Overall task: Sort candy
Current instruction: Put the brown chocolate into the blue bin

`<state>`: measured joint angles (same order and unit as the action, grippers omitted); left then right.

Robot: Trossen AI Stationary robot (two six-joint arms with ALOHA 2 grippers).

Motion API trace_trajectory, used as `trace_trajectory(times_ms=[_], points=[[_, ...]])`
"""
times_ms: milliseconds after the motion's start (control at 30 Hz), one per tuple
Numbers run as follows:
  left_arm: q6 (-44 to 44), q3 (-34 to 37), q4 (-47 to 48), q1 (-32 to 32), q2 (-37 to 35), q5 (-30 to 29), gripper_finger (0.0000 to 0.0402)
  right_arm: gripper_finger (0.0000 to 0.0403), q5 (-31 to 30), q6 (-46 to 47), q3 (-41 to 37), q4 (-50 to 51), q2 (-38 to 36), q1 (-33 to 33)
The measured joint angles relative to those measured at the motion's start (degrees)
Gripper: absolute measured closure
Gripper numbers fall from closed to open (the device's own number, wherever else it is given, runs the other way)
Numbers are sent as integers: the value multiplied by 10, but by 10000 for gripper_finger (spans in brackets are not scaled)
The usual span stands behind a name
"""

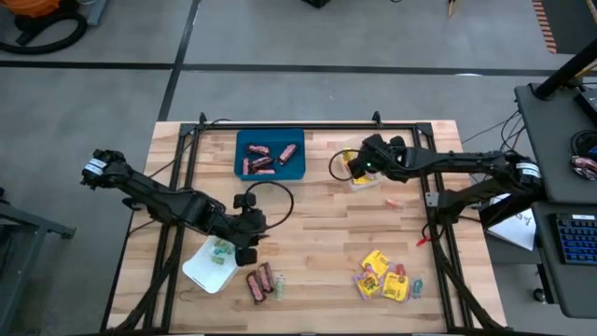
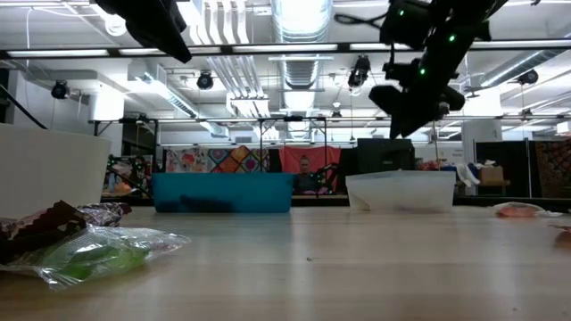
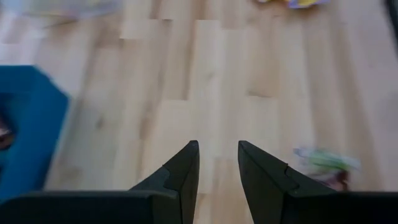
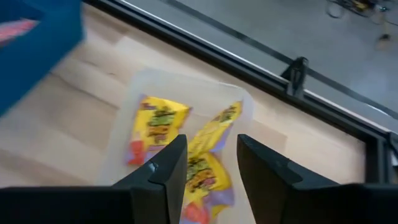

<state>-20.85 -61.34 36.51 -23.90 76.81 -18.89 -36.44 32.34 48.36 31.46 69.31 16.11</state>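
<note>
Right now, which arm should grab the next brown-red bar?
Left, probably: the left pincer hangs empty beside the brown-red bars. The right pincer is over the clear tray.

Both arms are matte black, built of slim tubular links with bulkier rounded joints. Each carries a white band with dark marks near its elbow. Thin black cables loop beside the wrists. The left hand (image 3: 217,171) ends in two dark, wedge-shaped fingers tapering to blunt tips; the right hand (image 4: 211,163) has the same black angular fingers. Small green lights glow on the right wrist.
</note>
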Motion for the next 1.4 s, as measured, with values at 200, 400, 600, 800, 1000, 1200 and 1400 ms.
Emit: trace_trajectory(times_ms=[200, 400, 600, 800, 1000, 1200, 1400], points=[[18, 0, -6, -20, 0, 50, 306, 269, 9, 1, 0, 0, -41, -54], [28, 0, -12, -45, 0, 50, 303, 273, 9, 8, 0, 0, -67, -121], [52, 0, -81, -61, 40, 46, 279, 272, 4, 26, 0, -5, -66, -181], [68, 0, -58, -66, 117, 46, 231, 276, 5, 42, 0, -2, -56, -213], [98, -1, -48, -70, 193, 78, 182, 270, 4, 46, 0, -3, -53, -228], [127, -18, -47, -73, 227, 105, 171, 270, 5, 47, 0, -3, -54, -231], [203, -24, -41, -77, 245, 120, 171, 273, 5, 48, 0, -4, -54, -231]])
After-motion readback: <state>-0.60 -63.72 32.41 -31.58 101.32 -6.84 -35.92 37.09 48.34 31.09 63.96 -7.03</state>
